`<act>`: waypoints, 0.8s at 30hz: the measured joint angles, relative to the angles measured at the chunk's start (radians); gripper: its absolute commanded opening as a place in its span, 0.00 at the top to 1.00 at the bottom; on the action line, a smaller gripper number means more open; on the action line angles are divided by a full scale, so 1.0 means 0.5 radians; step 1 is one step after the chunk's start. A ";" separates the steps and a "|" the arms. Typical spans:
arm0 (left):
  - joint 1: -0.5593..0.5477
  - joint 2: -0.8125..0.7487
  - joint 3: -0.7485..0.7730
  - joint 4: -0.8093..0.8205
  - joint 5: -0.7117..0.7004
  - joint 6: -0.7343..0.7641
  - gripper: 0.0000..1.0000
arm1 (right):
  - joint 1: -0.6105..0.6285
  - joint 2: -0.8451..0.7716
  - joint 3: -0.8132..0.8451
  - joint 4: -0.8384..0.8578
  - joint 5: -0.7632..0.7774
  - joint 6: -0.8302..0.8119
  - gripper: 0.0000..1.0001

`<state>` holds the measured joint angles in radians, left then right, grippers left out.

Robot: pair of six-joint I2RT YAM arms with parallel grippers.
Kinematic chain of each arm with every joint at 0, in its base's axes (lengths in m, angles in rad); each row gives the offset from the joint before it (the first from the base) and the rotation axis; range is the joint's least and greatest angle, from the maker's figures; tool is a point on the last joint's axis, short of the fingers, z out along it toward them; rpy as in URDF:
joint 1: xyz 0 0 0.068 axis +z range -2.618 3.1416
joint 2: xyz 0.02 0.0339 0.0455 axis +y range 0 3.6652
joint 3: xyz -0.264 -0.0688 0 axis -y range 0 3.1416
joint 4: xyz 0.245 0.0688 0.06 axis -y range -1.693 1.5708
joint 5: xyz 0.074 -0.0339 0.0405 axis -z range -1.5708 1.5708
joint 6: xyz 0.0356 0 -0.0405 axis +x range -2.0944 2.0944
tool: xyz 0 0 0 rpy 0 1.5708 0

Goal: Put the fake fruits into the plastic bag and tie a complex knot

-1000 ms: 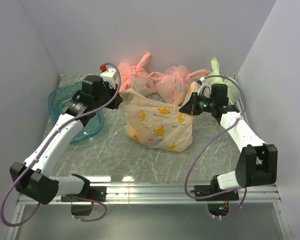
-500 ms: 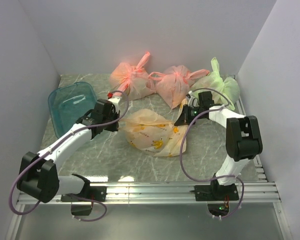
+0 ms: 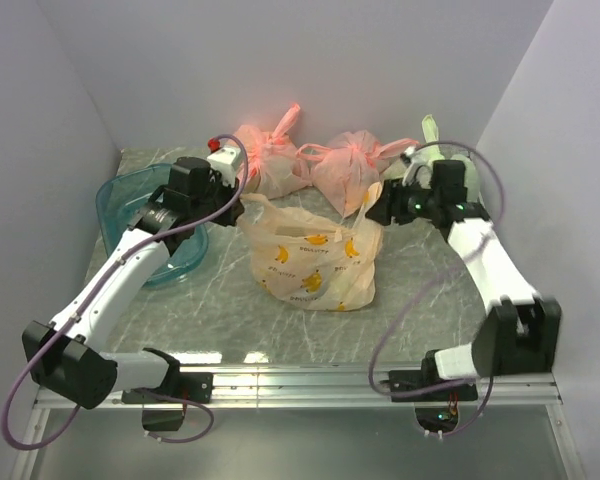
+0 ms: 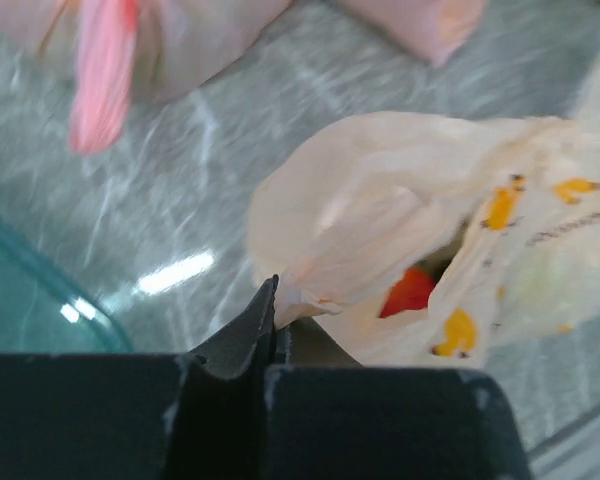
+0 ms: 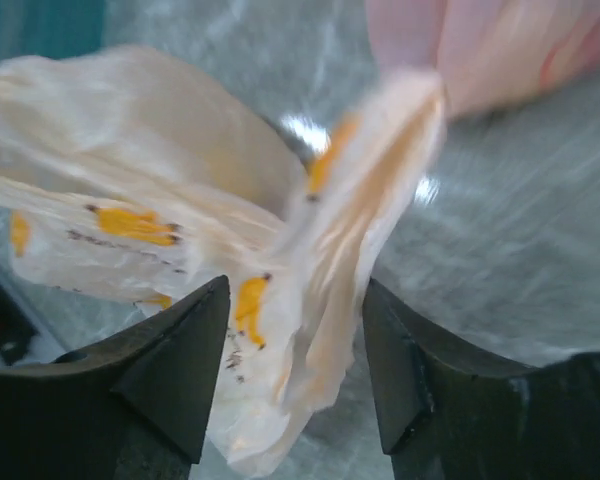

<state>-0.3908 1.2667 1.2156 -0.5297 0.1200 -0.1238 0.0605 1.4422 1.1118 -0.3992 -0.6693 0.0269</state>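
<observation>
One thin pale-orange plastic bag with yellow banana prints (image 3: 315,262) sits mid-table between the arms. One red toy fruit (image 4: 410,292) shows through its mouth; any others are hidden. Behind it lie three more bags: the left salmon-pink knotted bag (image 3: 265,158), the right salmon-pink knotted bag (image 3: 345,172) and one light green bag (image 3: 428,148). One teal plastic basin (image 3: 120,205) stands at left. The left gripper (image 4: 276,308) is pinched tight on one bag handle. The right gripper (image 5: 295,290) is spread wide, with the other handle between its fingers.
</observation>
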 measured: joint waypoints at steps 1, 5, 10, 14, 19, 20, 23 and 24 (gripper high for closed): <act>-0.028 0.001 0.051 -0.010 0.018 -0.001 1.00 | -0.002 -0.146 0.000 0.022 0.014 -0.028 0.26; -0.091 0.005 0.111 -0.051 0.089 -0.011 1.00 | 0.041 -0.629 -0.002 0.233 0.062 -0.156 0.18; -0.108 0.037 0.111 -0.117 0.142 -0.039 1.00 | 0.455 -0.771 0.024 0.471 0.094 -0.380 0.15; -0.135 0.040 0.110 -0.127 0.149 -0.040 1.00 | 0.801 -0.539 0.026 0.722 0.073 -0.481 0.12; -0.164 0.037 0.082 -0.115 0.140 -0.041 1.00 | 1.066 -0.069 0.042 0.913 0.097 -0.530 0.12; -0.166 0.034 0.069 -0.106 0.137 -0.042 1.00 | 1.103 0.004 0.043 0.938 0.106 -0.545 0.14; -0.170 0.001 0.020 -0.095 0.124 -0.049 0.94 | 1.180 0.141 0.043 0.991 0.141 -0.581 0.39; -0.170 -0.011 0.012 -0.089 0.115 -0.053 0.89 | 1.202 0.174 0.044 1.012 0.155 -0.596 0.55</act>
<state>-0.4759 1.2613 1.2217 -0.5743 0.1776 -0.1505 0.6617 1.5291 1.1339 0.1066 -0.5919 -0.2710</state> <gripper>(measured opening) 0.043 0.660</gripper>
